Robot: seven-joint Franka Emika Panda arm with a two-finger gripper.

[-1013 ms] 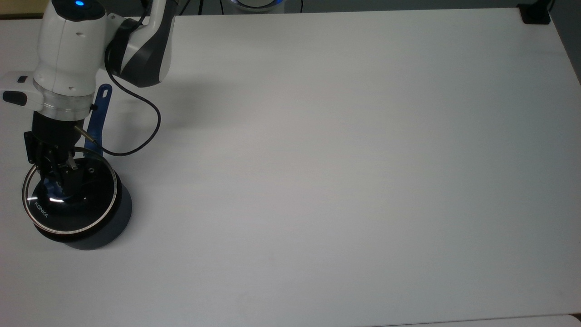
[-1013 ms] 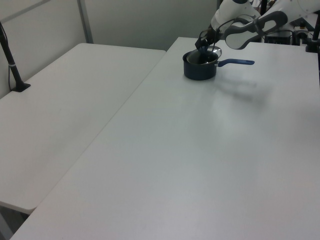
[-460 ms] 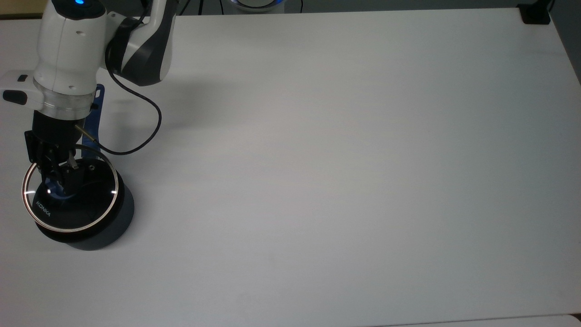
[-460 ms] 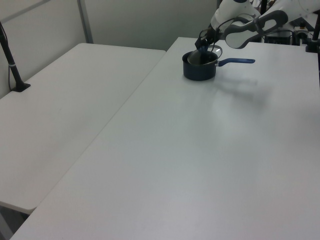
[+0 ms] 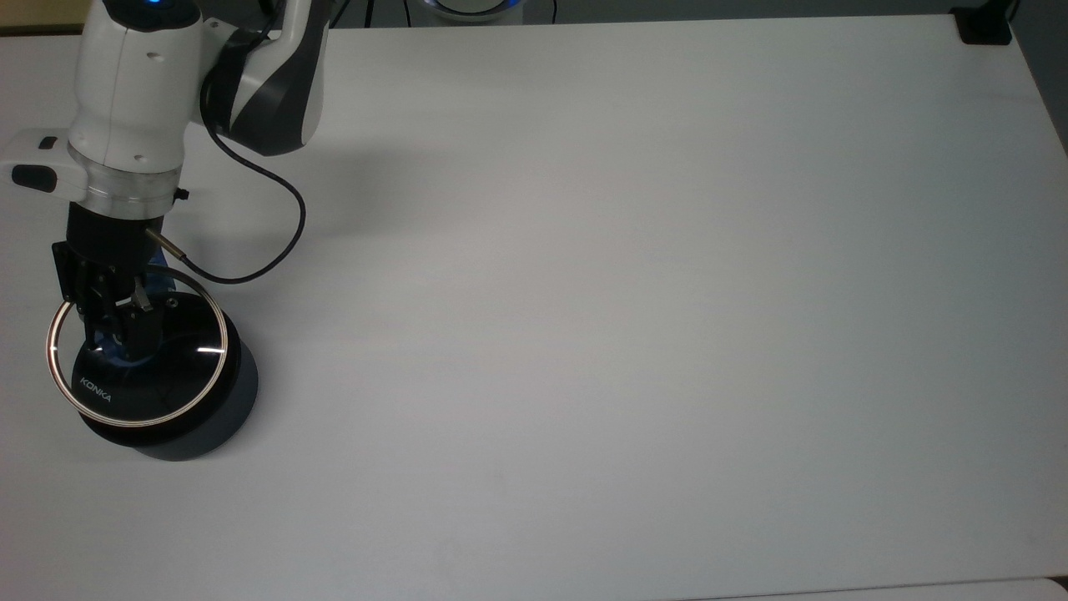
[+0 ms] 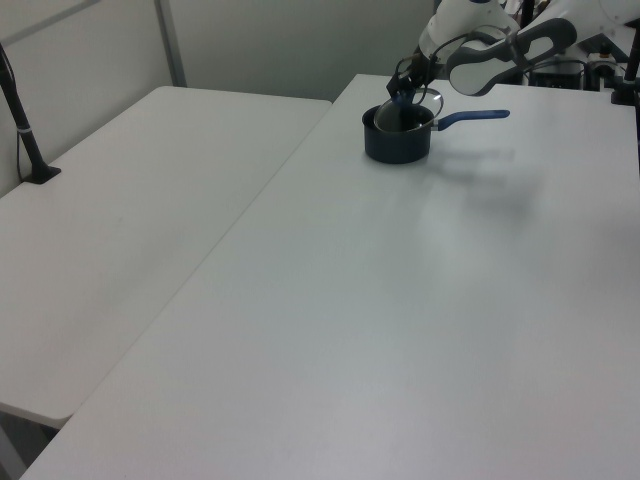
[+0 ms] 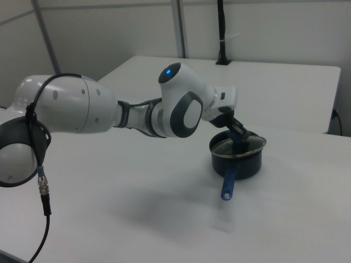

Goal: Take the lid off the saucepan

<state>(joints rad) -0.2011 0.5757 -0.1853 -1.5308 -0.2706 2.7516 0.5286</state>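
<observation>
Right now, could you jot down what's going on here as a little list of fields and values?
scene: white table with one robot arm
pan: dark saucepan with a blue handle, at the top view's lower left
lid: glass lid, tilted over the pan, one edge raised
gripper: gripper shut on the lid's blue knob
step: lid partly lifted, not yet clear

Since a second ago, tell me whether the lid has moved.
Yes. In the top view the lid, held at its knob by the gripper, has drifted right and slightly down against the table's left edge, over the saucepan.
</observation>
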